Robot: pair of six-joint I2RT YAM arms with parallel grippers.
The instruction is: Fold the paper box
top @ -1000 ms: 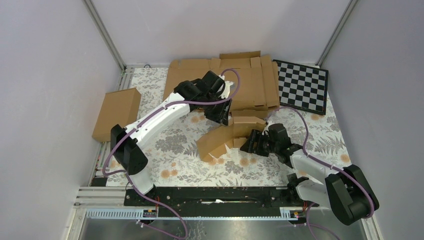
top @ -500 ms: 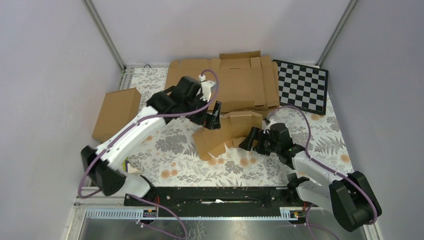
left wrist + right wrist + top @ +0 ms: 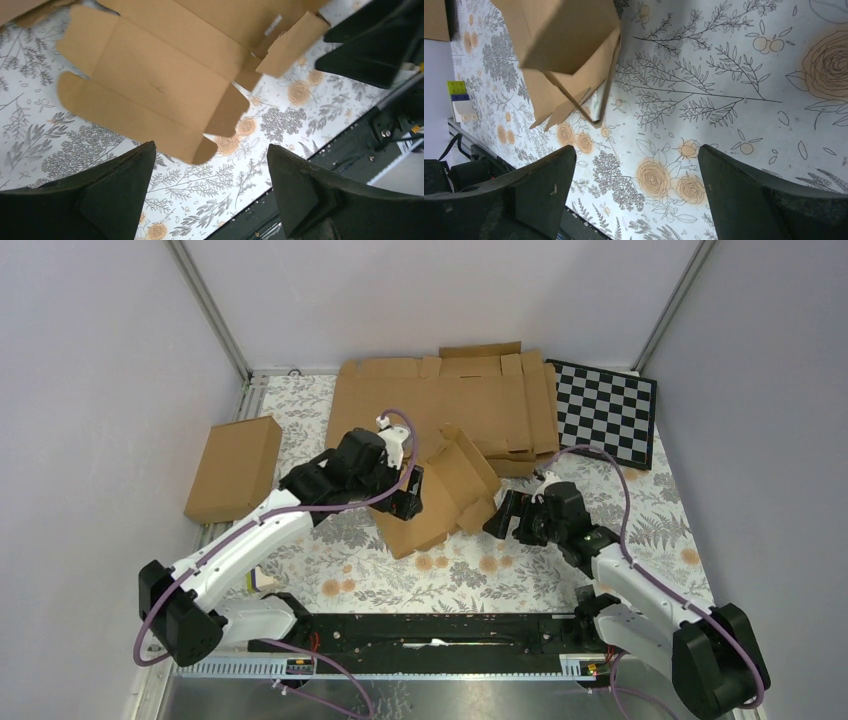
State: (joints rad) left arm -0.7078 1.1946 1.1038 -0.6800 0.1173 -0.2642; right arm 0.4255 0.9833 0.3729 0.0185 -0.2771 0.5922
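Both grippers have let go and drawn back, and the box [image 3: 440, 502] has swung round. It lies loose and half-folded between them, long axis running 7 to 1 o'clock. At its 9 o'clock edge the left gripper [image 3: 408, 500] hangs wide open, the nearer of the 2. The right gripper [image 3: 506, 516], equally spread and empty, waits off the 4 o'clock corner.
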